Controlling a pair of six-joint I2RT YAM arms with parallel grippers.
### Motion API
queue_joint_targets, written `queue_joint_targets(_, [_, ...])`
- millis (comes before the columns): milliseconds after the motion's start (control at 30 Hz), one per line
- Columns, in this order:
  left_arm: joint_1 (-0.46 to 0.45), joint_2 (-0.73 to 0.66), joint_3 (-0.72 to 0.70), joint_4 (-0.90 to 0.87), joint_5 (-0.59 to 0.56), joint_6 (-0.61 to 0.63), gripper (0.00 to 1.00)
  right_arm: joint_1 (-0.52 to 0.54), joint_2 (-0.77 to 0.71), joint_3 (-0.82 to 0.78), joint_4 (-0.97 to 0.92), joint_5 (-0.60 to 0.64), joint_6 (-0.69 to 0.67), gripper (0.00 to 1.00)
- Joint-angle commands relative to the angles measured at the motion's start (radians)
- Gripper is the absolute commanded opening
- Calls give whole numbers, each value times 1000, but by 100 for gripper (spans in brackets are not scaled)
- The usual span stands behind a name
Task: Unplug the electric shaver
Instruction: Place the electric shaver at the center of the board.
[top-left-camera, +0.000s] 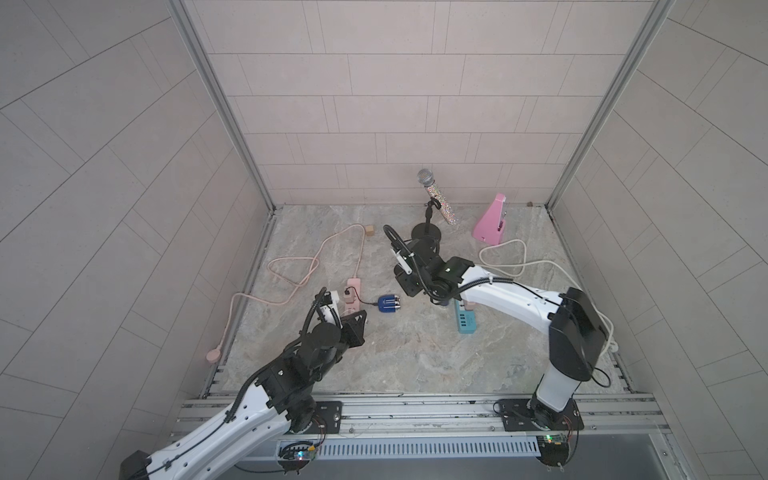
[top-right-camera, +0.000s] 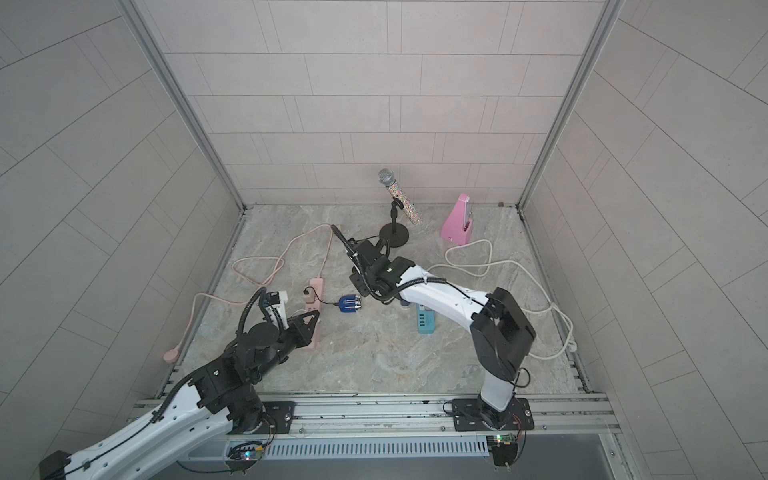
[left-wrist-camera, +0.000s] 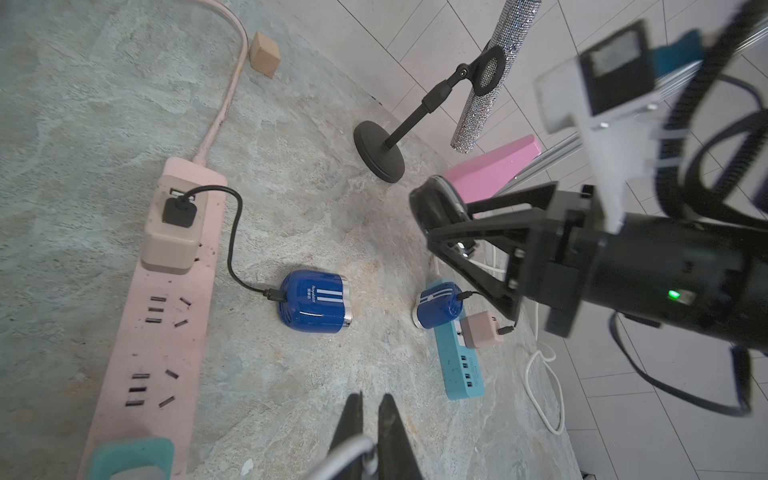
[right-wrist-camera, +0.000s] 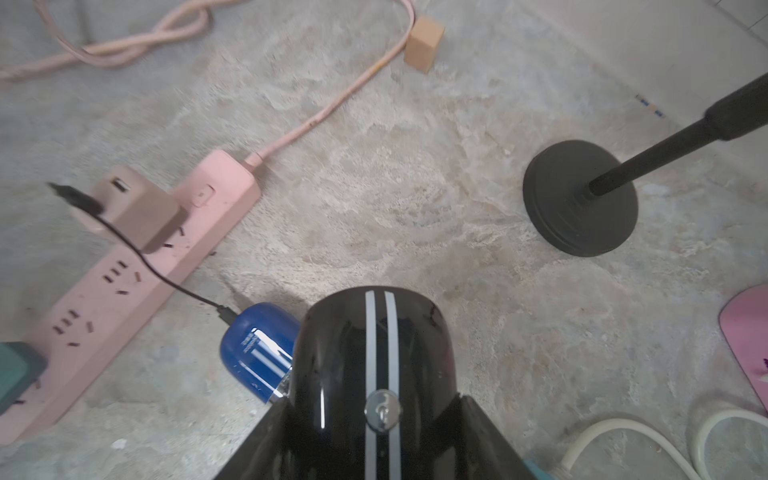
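The right pincer (right-wrist-camera: 372, 415) grasps the black electric shaver (right-wrist-camera: 365, 340) across its glossy, rounded body, raised off the floor beside the pink power strip (left-wrist-camera: 166, 332). No lead shows on it, so I judge it already free. The left pincer (left-wrist-camera: 370, 419) hangs clenched on nothing over that strip's near end. The slick shell could slip and drop onto the blue shaver (left-wrist-camera: 311, 301) below, and a low sweep could snag the black cable (left-wrist-camera: 235, 232) running to the beige adapter (left-wrist-camera: 170, 237) on the strip. Bare floor lies between the strip and the microphone stand (left-wrist-camera: 380, 153). The teal power strip (left-wrist-camera: 461, 370), past the blue shaver, crowds that side.
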Motion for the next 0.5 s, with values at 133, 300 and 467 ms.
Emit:
queue_joint_targets(133, [2, -18, 12, -2, 22, 21, 0, -72, 139, 133, -87, -46, -14, 23])
queue_joint_targets(300, [2, -28, 13, -12, 21, 25, 0, -96, 197, 164, -82, -72, -1, 23])
queue_joint_targets(467, [2, -24, 17, -20, 20, 29, 0, -115, 259, 190, -86, -92, 5, 24])
